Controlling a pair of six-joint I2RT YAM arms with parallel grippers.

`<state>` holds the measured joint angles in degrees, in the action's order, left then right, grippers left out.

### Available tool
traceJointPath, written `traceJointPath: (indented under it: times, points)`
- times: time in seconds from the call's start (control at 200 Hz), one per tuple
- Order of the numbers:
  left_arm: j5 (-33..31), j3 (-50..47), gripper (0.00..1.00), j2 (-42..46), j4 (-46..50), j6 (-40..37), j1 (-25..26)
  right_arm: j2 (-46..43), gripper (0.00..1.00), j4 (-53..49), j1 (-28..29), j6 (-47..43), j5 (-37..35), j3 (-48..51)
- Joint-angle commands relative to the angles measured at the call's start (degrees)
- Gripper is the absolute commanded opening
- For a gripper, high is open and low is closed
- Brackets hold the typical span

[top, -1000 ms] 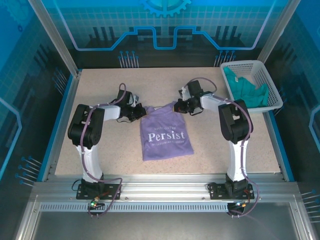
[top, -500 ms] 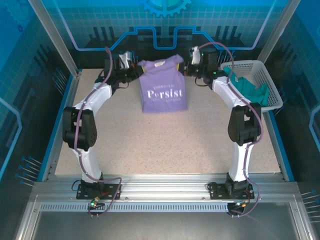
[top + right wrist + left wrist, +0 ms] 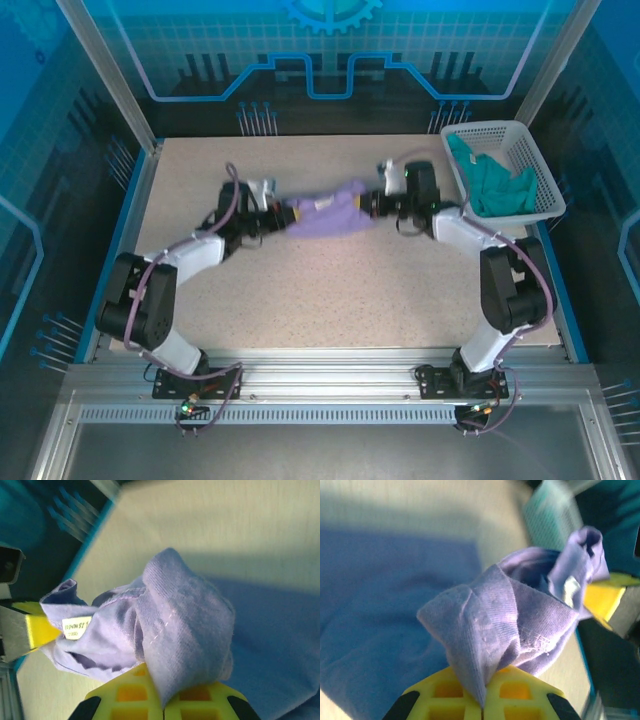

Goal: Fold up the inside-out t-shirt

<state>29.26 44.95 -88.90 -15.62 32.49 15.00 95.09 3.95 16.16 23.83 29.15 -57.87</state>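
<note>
Left pincer (image 3: 283, 213) and right pincer (image 3: 372, 203) stay clenched on the wrinkly lavender-purple fabric t-shirt (image 3: 325, 211), now held up above the bench (image 3: 350, 295).

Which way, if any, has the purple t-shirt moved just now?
Yes. The t-shirt moved from level with the far rim of the basket toward its near rim, bunching up.
</note>
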Motion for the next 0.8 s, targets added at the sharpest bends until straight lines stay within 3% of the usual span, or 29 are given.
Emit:
traceJointPath:
  times: [0.0,0.135,0.305,0.6,0.75,0.795]
  points:
    - [-1.86,-8.11,0.0,10.02,-3.48,0.69,6.19,-9.17,0.0,1.9,2.43,2.23,-1.74,10.43]
    - [-5.83,-14.37,0.0,15.24,-1.39,3.91,8.92,-13.96,0.0,-1.8,4.51,2.98,-4.98,16.91]
    - [-10.43,-14.43,0.0,15.83,1.48,1.13,8.57,-12.82,0.0,-3.92,4.83,1.52,-6.34,14.23]
    - [-14.68,-8.66,0.02,5.55,2.53,-4.35,1.26,3.59,0.01,-9.51,5.35,-2.04,-8.47,-2.4]
    - [-17.42,-4.25,0.08,-5.08,1.49,-3.51,-1.53,16.64,0.18,-15.11,5.43,-3.29,-10.6,-14.1]
    - [-18.08,-4.15,0.16,-6.82,-0.14,-1.72,-2.65,20.14,0.26,-18.46,5.44,-3.97,-12.05,-18.36]
